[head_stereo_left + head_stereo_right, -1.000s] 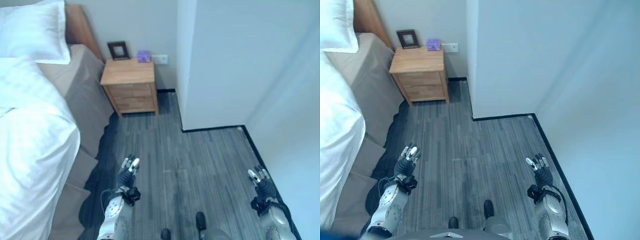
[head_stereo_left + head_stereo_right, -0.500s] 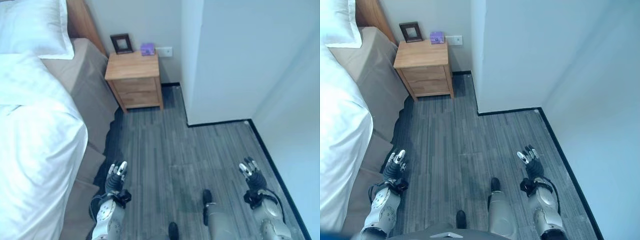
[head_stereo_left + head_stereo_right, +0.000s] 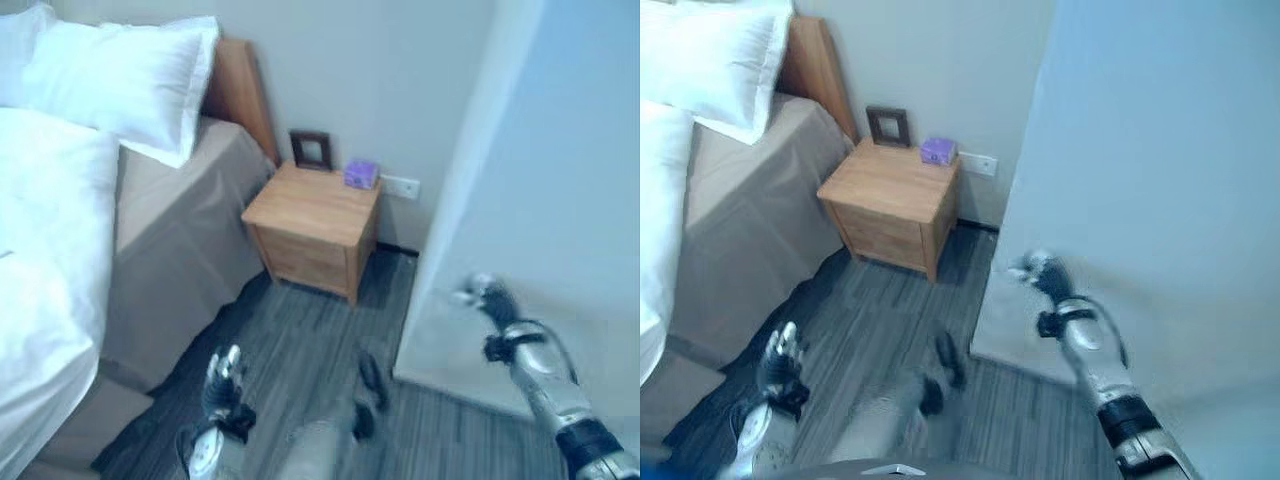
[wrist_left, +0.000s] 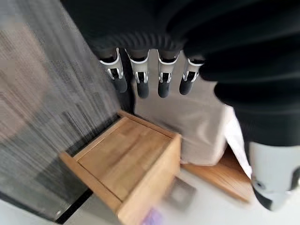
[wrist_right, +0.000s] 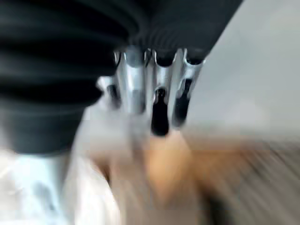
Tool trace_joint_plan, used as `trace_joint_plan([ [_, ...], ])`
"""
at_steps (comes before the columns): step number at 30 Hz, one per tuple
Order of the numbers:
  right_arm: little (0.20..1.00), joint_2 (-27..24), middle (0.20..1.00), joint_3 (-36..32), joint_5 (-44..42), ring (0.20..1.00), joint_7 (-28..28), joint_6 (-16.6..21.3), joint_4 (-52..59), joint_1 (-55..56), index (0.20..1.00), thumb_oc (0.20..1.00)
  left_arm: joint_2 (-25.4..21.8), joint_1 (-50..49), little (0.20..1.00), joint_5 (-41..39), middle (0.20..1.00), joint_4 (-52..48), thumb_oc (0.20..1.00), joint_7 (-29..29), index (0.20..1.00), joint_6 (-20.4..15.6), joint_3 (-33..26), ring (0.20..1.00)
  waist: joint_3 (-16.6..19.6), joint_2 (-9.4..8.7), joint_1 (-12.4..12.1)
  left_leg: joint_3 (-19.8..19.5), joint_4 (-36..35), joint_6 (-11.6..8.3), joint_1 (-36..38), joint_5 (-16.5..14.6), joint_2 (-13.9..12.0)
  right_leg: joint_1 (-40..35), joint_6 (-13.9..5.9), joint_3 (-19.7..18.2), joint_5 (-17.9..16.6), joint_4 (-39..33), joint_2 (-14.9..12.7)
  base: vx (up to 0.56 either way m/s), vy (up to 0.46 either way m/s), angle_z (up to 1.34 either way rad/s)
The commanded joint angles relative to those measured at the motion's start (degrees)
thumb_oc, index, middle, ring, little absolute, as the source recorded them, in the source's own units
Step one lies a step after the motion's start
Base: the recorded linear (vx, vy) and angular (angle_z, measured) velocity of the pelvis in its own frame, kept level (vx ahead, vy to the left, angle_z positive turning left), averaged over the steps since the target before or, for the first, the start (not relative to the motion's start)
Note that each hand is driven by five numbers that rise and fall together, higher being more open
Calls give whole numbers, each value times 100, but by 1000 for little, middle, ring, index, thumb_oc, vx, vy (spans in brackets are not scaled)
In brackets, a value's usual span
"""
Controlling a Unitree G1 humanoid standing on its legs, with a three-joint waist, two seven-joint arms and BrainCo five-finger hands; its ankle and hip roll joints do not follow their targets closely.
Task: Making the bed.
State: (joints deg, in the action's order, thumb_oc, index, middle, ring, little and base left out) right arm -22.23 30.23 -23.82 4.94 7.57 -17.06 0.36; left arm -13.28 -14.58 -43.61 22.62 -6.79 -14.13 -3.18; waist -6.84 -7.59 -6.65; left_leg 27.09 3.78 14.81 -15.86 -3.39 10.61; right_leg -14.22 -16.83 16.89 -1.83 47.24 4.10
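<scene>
while the left hand hangs low over the grey plank floor beside the bed, its fingers are straight and hold nothing. the right hand is raised in front of the pale wall, fingers loosely extended and empty. the bed lies to the robot's left, with a white duvet over a tan sheet. farther on, a wooden nightstand stands just beside the bed, carrying a dark picture frame and a small purple box. white pillows rest against the wooden headboard.
</scene>
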Motion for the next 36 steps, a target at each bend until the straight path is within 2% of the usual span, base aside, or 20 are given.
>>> trace_joint_plan([
  [1,1000,177,1000,-1040,176,1000,-59,258,311,-1120,1000,1000,-191,1514,1000,327,1000,-320,1000,-175,1000,-509,-182,1000,-192,525,295,-1464,-419,-1045,1648,710,-945,1944,491,-1264,-481,-709,-652,505,-193,169],
  [2,1000,158,1000,-1004,164,1000,-12,245,333,-1121,1000,1000,-246,1606,1000,369,1000,-290,1000,-166,1000,-498,-126,1000,-245,554,372,-1743,-410,-1064,1796,694,-909,2126,634,-1449,-353,-931,-752,374,-191,198],
  [4,1000,14,1000,-1019,116,1000,105,223,488,-890,1000,1000,-257,1642,1000,217,1000,-303,1000,53,1000,-470,4,1000,-226,548,580,-2380,-318,-1175,1891,580,-793,2001,870,-1985,-167,-2318,-902,368,-271,157],
  [5,1000,-87,1000,-1145,131,1000,86,206,534,-692,1000,1000,-267,1676,1000,222,1000,-195,1000,152,1000,-452,124,1000,-219,505,725,-2740,-256,-1215,1913,516,-680,1875,852,-2561,-62,-3179,-814,291,-259,284],
  [7,1000,-222,1000,-1462,160,1000,17,252,641,-342,1000,1000,-354,1847,1000,266,1000,54,1000,139,1000,-476,286,1000,-204,434,872,-3423,-253,-1315,1851,475,-584,1585,744,-3407,129,-3929,-654,224,-343,376],
  [8,1000,-261,1000,-1684,-99,1000,58,316,612,-35,1000,1000,-359,1864,1000,316,1000,294,1000,329,1000,-383,350,1000,-109,314,815,-4108,-185,-1400,1729,437,-517,1301,784,-3503,192,-4278,-616,195,-559,235],
  [9,1000,-298,1000,-1801,-203,1000,81,331,638,105,1000,1000,-321,1815,1000,187,1000,434,1000,330,1000,-398,249,1000,-74,296,838,-4416,-167,-1487,1648,515,-475,1225,892,-3392,222,-4378,-559,112,-645,343],
  [11,1000,-357,1000,-1771,-209,1000,80,360,667,94,1000,1000,-381,1640,1000,66,1000,525,1000,274,1000,-415,120,1000,-127,289,823,-4723,-232,-1686,1507,645,-582,1119,1061,-3142,163,-4714,-453,-105,-501,249],
  [12,1000,-398,1000,-1757,-212,1000,57,375,651,59,1000,1000,-361,1663,1000,98,1000,503,1000,231,1000,-439,219,1000,-250,194,861,-4550,52,-1799,1245,623,-624,1055,1166,-2780,87,-4826,-489,-154,-347,42],
  [13,1000,-398,1000,-1757,-212,1000,57,376,650,58,1000,1000,-361,1664,1000,98,1000,503,1000,231,1000,-439,220,1000,-252,195,866,-4554,78,-1798,1233,608,-617,1052,1165,-2774,91,-4827,-491,-251,-209,49],
  [14,1000,-468,1000,-1810,-131,1000,56,380,680,63,1000,1000,-303,1722,1000,77,1000,480,1000,243,1000,-400,293,1000,-312,63,1105,-2835,543,-1706,1265,270,-1100,1129,1145,-2451,56,-4736,-665,-148,-28,74],
  [16,1000,-437,1000,-1786,-108,1000,11,371,704,74,1000,1000,-248,1771,1000,45,1000,505,1000,257,1000,-367,325,1000,-286,-15,1236,-2107,959,-1766,1434,135,-1445,1139,1167,-2312,-6,-4835,-727,-149,-5,119],
  [17,1000,-297,1000,-1830,-158,1000,-29,397,720,262,1000,1000,-194,1824,1000,92,1000,546,1000,269,1000,-356,485,1000,-104,110,1437,-1846,235,-1867,1756,294,-1603,1118,1125,-2090,26,-4926,-701,-68,74,78],
  [18,1000,-273,1000,-1816,-163,1000,-34,414,696,304,1000,1000,-184,1826,1000,112,1000,521,1000,238,1000,-378,515,1000,-56,179,1463,-1859,-214,-1876,1883,316,-1566,1121,1085,-2039,10,-4963,-675,-15,85,60],
  [19,1000,-275,1000,-1815,-163,1000,-34,415,696,307,1000,1000,-182,1824,1000,113,1000,519,1000,237,1000,-378,515,1000,-64,178,1461,-1855,-266,-1875,1922,340,-1560,1104,1084,-2040,11,-4968,-678,-13,111,49],
  [20,1000,-210,1000,-1821,-124,1000,-108,422,620,358,1000,1000,-181,1871,1000,125,1000,585,1000,234,1000,-373,544,1000,11,280,1502,-1973,-702,-1843,2012,405,-1497,1147,1046,-1975,54,-5008,-654,-13,77,66],
  [22,1000,-84,1000,-1805,-190,1000,-171,405,524,372,1000,1000,-166,1879,1000,85,1000,568,1000,217,1000,-374,536,1000,-3,335,1512,-2020,-813,-1833,2040,455,-1413,1172,1010,-1937,35,-5052,-684,25,149,11],
  [26,1000,-9,1000,-1645,-245,1000,-9,363,585,434,1000,1000,-232,1749,1000,144,1000,488,1000,264,1000,-369,391,1000,-77,368,1396,-1999,-711,-1806,2047,418,-1358,1148,984,-1993,15,-5065,-750,46,101,-12],
  [29,1000,-59,1000,-1357,76,1000,153,278,676,461,1000,1000,-314,1644,1000,264,1000,553,1000,195,1000,-390,216,1000,-215,412,1237,-2021,-684,-1760,1993,394,-1284,1178,938,-1998,-16,-5070,-858,6,112,-12],
  [36,1000,-44,1000,-1303,222,1000,221,189,608,626,1000,1000,-276,1601,1000,329,1000,394,1000,159,1000,-406,240,1000,-323,480,1167,-2059,-758,-1695,1917,420,-1168,1250,836,-1955,-78,-5082,-978,3,94,3],
])
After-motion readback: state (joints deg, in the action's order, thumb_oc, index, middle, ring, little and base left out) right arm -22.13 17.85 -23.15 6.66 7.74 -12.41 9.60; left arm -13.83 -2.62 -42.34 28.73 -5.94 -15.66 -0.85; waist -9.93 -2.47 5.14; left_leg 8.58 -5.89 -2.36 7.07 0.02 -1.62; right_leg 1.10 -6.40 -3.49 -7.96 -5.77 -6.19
